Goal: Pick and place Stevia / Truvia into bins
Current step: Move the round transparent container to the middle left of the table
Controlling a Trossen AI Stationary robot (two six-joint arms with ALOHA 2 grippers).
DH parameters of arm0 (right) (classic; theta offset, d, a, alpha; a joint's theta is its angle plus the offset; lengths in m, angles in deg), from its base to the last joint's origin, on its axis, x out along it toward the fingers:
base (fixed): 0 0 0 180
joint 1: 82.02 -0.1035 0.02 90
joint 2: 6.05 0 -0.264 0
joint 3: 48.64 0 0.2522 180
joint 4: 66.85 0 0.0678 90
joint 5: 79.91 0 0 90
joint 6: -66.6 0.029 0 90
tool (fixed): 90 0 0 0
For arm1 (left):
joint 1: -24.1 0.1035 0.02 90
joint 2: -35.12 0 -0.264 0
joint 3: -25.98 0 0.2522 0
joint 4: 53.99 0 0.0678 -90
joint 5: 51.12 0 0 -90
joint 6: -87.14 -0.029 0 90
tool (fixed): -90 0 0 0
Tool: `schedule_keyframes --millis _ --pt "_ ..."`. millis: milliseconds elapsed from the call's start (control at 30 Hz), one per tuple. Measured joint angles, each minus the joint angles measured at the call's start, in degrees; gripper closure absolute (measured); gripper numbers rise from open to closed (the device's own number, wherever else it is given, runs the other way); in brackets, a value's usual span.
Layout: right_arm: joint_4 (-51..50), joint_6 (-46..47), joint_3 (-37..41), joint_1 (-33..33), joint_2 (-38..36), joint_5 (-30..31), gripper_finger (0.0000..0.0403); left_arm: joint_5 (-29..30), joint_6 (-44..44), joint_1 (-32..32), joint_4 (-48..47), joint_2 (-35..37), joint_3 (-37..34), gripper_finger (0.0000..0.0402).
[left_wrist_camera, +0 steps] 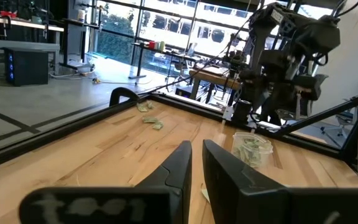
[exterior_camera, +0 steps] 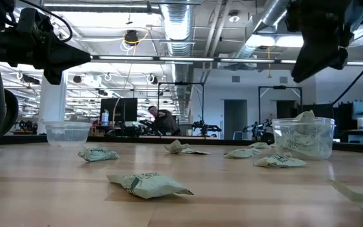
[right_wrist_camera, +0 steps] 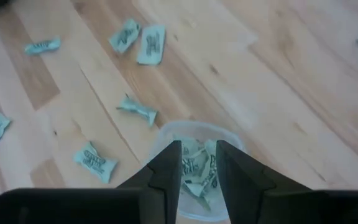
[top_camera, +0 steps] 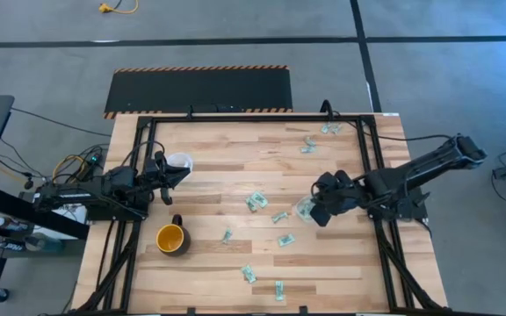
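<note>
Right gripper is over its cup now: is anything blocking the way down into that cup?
Nothing visible does. The right gripper hangs directly above the open cup, fingers slightly apart and empty as far as shows. The cup has no lid and already holds several sachets. The nearest loose sachet lies outside it.

High view: overhead, straight down, far enough to take in the whole surface (top_camera: 209,158) and both arms. Low view: at surface height, level, facing the room behind; nearest sachet (exterior_camera: 149,185) looms close. Left wrist view: low over the surface, past its own tool (left_wrist_camera: 196,163), facing the right-hand cup (left_wrist_camera: 252,148). Right wrist view: close above that same cup (right_wrist_camera: 194,163), looking steeply down. All four views share the cup.
</note>
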Motion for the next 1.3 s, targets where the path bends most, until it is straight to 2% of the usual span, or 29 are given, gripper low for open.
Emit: schedule_keyframes --millis 233,533,833,1033,1200,1300 --pt "-1.6 0.1 0.0 -1.5 -1.2 5.0 0.031 0.0 -4.8 0.0 0.0 0.0 0.0 0.0375" --pt "-1.6 0.5 0.0 -1.8 -1.1 5.4 0.031 0.0 -5.4 0.0 0.0 0.0 0.0 0.0375" --pt "-1.6 0.5 0.0 -1.8 -1.1 8.3 0.031 0.1 -5.8 0.0 0.5 0.0 0.0 0.0375" --pt "-1.4 0.2 0.0 -1.9 -1.1 9.8 0.031 0.6 1.3 0.0 4.4 0.0 -0.2 0.0375" --pt "-1.2 -2.2 0.0 -3.0 -1.3 15.5 0.031 0.7 5.5 0.0 15.5 0.0 0.0 0.0375" --pt "-0.7 -2.5 0.2 -4.0 -1.4 18.3 0.031 1.0 6.6 0.0 14.8 0.0 3.7 0.0375"
